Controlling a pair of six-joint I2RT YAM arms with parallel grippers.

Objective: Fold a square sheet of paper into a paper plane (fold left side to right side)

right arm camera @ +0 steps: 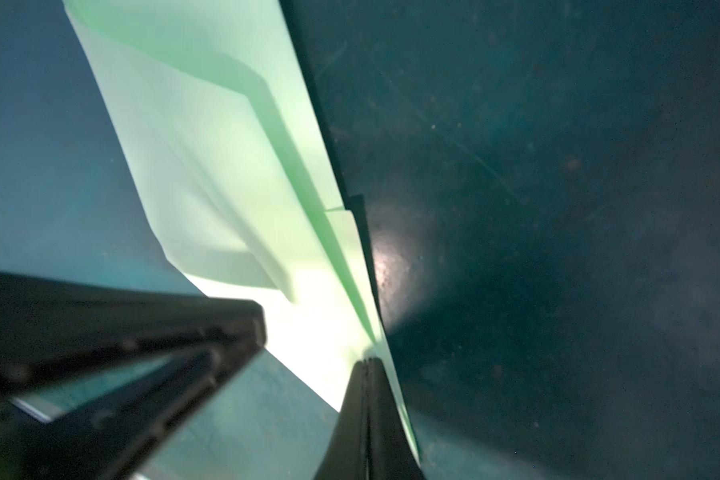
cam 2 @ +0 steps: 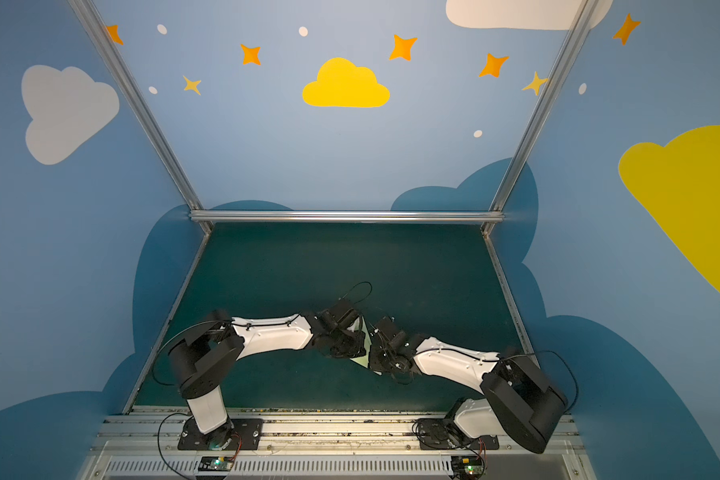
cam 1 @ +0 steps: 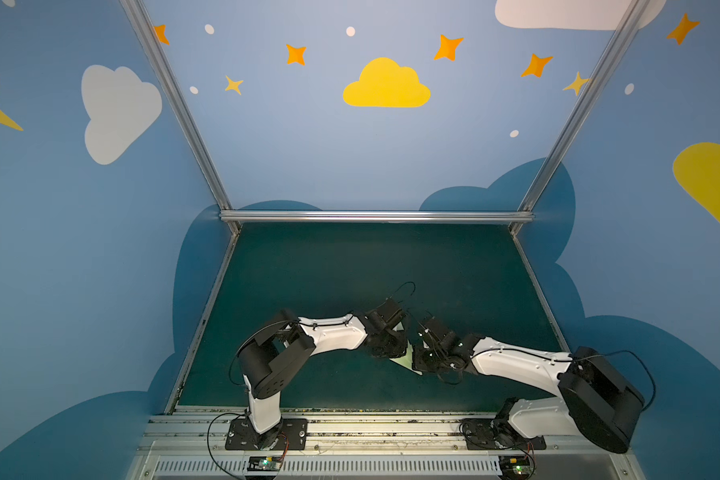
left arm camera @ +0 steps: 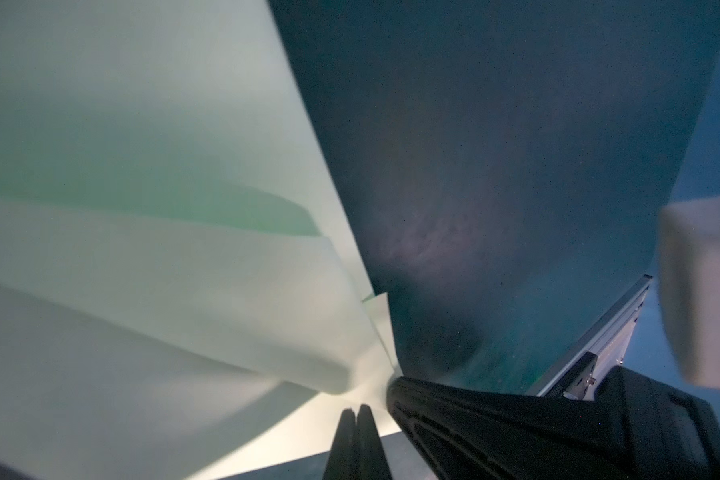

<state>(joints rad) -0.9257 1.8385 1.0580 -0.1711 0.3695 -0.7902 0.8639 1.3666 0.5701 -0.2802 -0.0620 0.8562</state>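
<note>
Left gripper [left arm camera: 356, 409] is shut, its tips on top of the paper plane [left arm camera: 142, 291], and the right gripper [right arm camera: 366, 361] is shut too, pressing down on it. It is between them, at the middle of the near side of the dark green table [cam 1: 350, 270]. Blue walls [cam 1: 308, 145] show painted clouds and stars.

I count one paper plane [left arm camera: 142, 291], a single pale green folded sheet, right at the tips of both my tools. Grippers: two, my left gripper [left arm camera: 356, 409] and my right gripper [right arm camera: 366, 362], tip to tip across that one plane, each showing two black fingers [left arm camera: 341, 444]. Arms: two, my left arm [cam 1: 333, 336] and my right arm [cam 1: 516, 363]. Beneath both tips: one green mat [cam 1: 350, 270].
</note>
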